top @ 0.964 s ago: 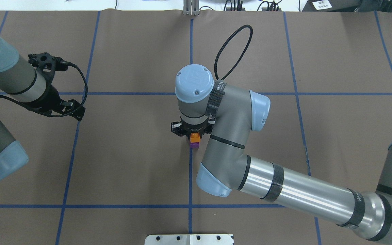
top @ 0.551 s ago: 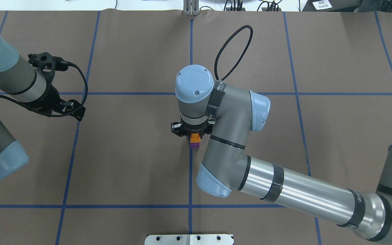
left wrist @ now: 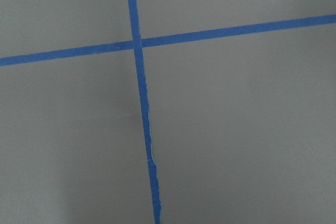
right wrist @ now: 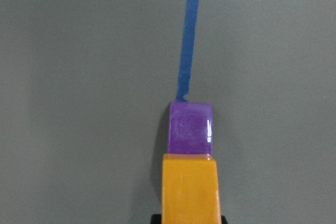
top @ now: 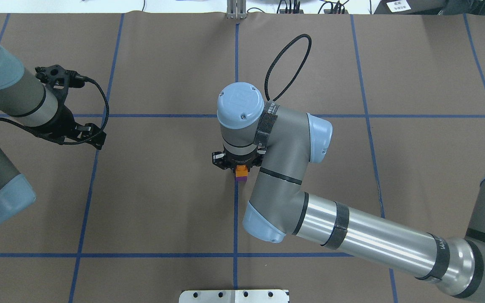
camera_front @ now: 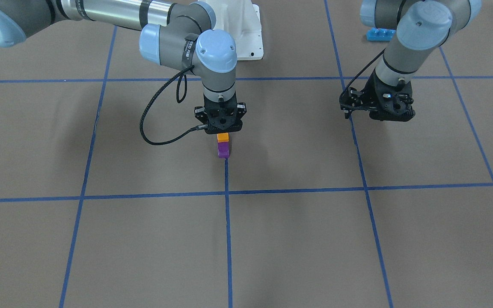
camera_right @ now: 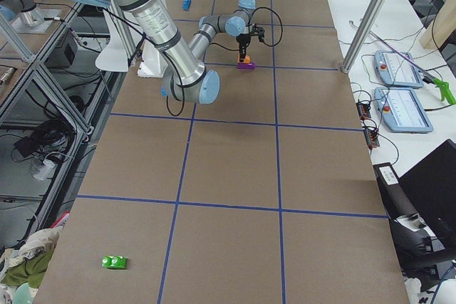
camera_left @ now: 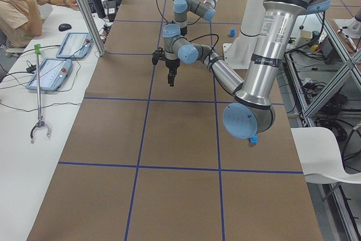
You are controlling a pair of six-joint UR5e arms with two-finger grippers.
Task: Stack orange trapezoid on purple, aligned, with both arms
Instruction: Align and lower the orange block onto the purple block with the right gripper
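Front view: right gripper [camera_front: 223, 131] clamped on orange trapezoid [camera_front: 223, 137], which sits atop purple [camera_front: 223, 149] mid-table.
Left gripper [camera_front: 378, 112] well apart, jaw state unclear.
Overhead: less purple shows than a second ago, so orange has gone lower. Probably seated; release likely next.
Right wrist: sides roughly in line.

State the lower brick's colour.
The small glossy lower brick is dark purple; clearest in right wrist view.

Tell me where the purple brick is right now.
In the front-facing view the purple brick sits mid-table on the central blue tape line, directly beneath the orange trapezoid, which is under the right gripper.
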